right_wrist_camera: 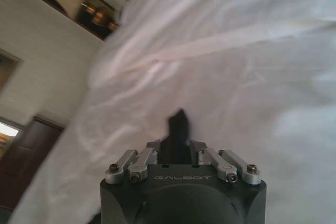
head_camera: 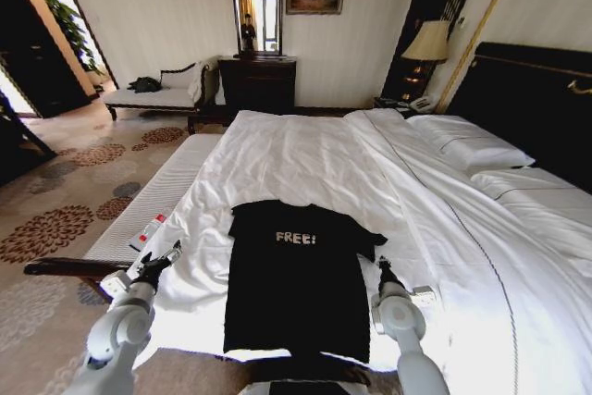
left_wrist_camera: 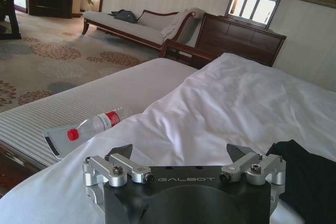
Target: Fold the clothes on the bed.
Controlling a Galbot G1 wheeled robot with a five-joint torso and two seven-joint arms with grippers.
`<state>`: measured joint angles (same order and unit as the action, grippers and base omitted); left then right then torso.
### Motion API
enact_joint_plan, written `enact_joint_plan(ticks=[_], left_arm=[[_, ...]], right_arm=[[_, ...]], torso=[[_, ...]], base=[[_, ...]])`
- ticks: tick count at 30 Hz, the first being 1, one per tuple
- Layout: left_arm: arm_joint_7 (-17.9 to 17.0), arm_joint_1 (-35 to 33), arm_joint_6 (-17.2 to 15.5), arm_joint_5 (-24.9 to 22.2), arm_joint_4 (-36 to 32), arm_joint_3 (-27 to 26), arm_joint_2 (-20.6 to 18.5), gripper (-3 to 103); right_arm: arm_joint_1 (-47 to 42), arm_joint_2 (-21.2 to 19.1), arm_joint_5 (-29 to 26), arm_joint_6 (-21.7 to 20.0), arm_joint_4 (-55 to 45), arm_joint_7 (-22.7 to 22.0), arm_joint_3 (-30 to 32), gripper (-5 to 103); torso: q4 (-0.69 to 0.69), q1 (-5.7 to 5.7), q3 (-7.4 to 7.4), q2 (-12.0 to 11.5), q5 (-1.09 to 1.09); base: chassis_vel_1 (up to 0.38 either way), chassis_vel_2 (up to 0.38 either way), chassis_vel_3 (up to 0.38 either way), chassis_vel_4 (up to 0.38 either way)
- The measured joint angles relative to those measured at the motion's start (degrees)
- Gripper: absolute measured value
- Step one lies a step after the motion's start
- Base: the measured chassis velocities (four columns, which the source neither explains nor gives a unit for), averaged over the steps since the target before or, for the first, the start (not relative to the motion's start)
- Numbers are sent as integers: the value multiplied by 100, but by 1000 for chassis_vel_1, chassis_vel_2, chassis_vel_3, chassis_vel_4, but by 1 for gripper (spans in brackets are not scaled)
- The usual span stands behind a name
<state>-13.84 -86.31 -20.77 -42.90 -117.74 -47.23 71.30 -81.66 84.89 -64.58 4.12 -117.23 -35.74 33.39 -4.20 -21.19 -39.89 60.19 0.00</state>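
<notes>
Left gripper [head_camera: 163,260] hovers over the white duvet just off the left side of the black short-sleeved T-shirt [head_camera: 296,279], its fingers spread wide apart with nothing between them, as the left wrist view [left_wrist_camera: 181,153] shows clearly. Right gripper [head_camera: 382,270] sits just beside the T-shirt's right edge, near the sleeve; in the right wrist view [right_wrist_camera: 177,129] its dark fingers are slightly apart and opening above the white bedding, gripping nothing that can be made out. That soft T-shirt, with small white "FREE!" lettering on the chest, lies flat and face up on the near part of the large white-sheeted bed [head_camera: 444,228], its hem towards the robot and its sides and sleeves spread out. Left of the T-shirt, past the left gripper, a clear plastic bottle with a red cap and label [left_wrist_camera: 94,125] lies on the striped white bench [head_camera: 153,201] alongside the bed.
</notes>
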Motion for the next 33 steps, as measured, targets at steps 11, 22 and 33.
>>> enact_joint_plan(ticks=[11,22,33], left_arm=[[-25,-55,6,-62,-27,-86,-4,100],[-480,1329,-513,-1855,853,193,-444,100],[-484,2571,-754,-2064,2330,1020,-488,100]], right_arm=[[-70,88,194,271,-302,170,-47,65],[-412,387,119,328,-439,-103,-183,100],[6,282,-11,196,224,-173,-528,100]], torso=[[1,0,0,0,0],[-6,-1,0,0,0],[-2,-2,-1,-1,-2]], base=[[0,0,0,0],[0,0,0,0],[0,0,0,0]])
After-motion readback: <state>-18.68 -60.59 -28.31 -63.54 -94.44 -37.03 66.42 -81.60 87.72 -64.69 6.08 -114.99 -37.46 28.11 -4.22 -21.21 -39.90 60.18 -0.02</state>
